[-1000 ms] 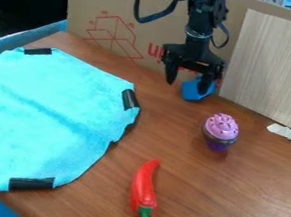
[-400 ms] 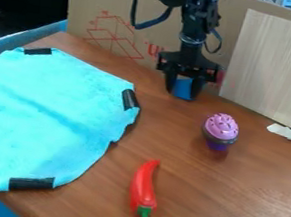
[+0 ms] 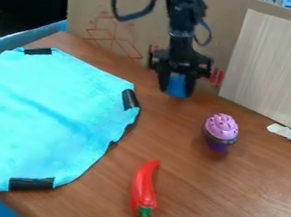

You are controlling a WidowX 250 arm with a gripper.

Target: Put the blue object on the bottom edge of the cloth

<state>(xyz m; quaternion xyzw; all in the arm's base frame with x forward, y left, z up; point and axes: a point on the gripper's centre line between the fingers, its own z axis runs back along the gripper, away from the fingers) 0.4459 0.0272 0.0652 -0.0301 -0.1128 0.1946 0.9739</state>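
At two o'clock from the cloth (image 3: 46,112), the gripper (image 3: 176,92) has its jaws closed around the blue object (image 3: 178,83); the red pepper (image 3: 143,186) lies about six o'clock from it.

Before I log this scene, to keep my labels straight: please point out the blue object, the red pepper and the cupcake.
Blue object (image 3: 177,86): camera view, on its visible front.
Red pepper (image 3: 143,185): camera view, on its red body.
Cupcake (image 3: 221,126): camera view, on its pink top.
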